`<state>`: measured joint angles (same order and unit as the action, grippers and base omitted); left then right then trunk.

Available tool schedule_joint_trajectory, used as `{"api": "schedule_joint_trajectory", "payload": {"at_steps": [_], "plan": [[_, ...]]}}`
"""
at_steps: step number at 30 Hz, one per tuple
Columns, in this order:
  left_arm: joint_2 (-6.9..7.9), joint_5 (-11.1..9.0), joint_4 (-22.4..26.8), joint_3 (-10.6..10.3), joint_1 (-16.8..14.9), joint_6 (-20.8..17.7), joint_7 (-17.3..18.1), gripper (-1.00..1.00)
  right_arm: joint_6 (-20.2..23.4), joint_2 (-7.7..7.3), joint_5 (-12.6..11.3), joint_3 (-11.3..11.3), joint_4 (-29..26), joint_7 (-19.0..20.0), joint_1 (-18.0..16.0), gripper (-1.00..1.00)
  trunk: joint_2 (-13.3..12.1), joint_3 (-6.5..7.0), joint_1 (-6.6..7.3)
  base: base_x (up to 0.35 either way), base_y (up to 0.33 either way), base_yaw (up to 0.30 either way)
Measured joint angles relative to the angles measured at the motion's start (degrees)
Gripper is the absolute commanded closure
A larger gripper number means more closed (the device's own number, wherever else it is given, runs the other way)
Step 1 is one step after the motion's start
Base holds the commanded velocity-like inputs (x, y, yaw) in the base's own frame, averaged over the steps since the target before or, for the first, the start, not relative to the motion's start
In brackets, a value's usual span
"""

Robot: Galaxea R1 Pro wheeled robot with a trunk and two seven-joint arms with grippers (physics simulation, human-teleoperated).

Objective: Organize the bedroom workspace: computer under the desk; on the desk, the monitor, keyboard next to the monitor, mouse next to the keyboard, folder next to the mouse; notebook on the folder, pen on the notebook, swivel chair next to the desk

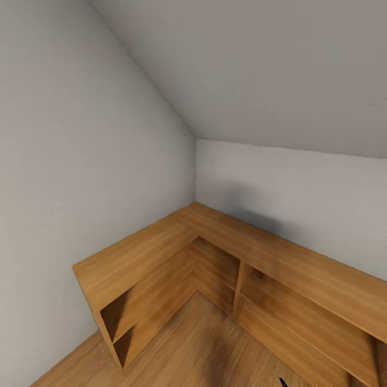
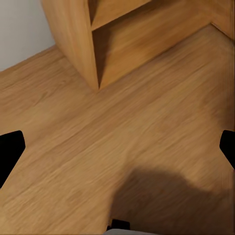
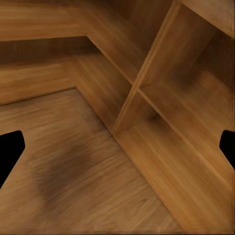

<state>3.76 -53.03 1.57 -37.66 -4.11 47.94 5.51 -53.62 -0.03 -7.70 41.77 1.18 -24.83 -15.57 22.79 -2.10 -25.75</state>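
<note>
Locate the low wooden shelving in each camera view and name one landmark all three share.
Head view: wooden shelving wraps the corner, lower centre to right.
Left wrist view: its end panel and open compartments along the top.
Right wrist view: its inner corner and upright divider across the upper half.
Shared landmark: the wood floor.

The head camera looked forward and down from well above into a room corner, where the sloped ceiling [image 1: 258, 70] met the grey-white walls [image 1: 80, 161] over a low wooden L-shaped open shelving [image 1: 161, 242].

The left wrist camera faced down at the light wood floor [image 2: 147, 127] from close by, the left gripper [image 2: 117, 147] having dark fingertips [image 2: 10, 147] at both edges; ahead of it stood the shelving's end panel [image 2: 73, 39].

The right wrist camera sat low and near, facing the shelving's inner corner [image 3: 122, 127] beyond the right gripper [image 3: 117, 147].

All three views shared the shelving and floor.
</note>
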Motion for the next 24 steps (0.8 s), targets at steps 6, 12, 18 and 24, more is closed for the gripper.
{"api": "schedule_joint_trajectory", "payload": {"at_steps": [6, 12, 18, 24], "plan": [[0.0, 0.0, 0.0, 0.1, 0.0, 0.0, 0.0, -1.0, 0.0, 0.0, 0.0, 0.0, 0.0, 0.0, 0.0, -1.0, 0.0, 0.0, 0.0, 0.004, 0.002, -0.291], [0.0, 0.0, 0.0, 0.1, 0.0, 0.1, 0.0, -1.0, 0.0, 0.0, 0.0, 0.0, 0.0, 0.0, 0.0, -1.0, 0.0, 0.0, 0.01, 0.091, 0.075, -0.291], [0.02, 0.0, 0.0, 0.1, 0.0, 0.1, 0.0, -1.0, 0.0, 0.0, 0.0, 0.0, 0.0, 0.0, 0.0, -1.0, 0.0, 0.0, 0.01, 0.145, 0.1, -0.291], [0.04, 0.0, 0.0, 0.1, 0.0, 0.1, 0.0, -1.0, 0.0, 0.0, 0.0, 0.0, 0.0, 0.0, 0.0, -1.0, 0.0, 0.0, 0.0, 0.056, 0.145, -0.291]]}}
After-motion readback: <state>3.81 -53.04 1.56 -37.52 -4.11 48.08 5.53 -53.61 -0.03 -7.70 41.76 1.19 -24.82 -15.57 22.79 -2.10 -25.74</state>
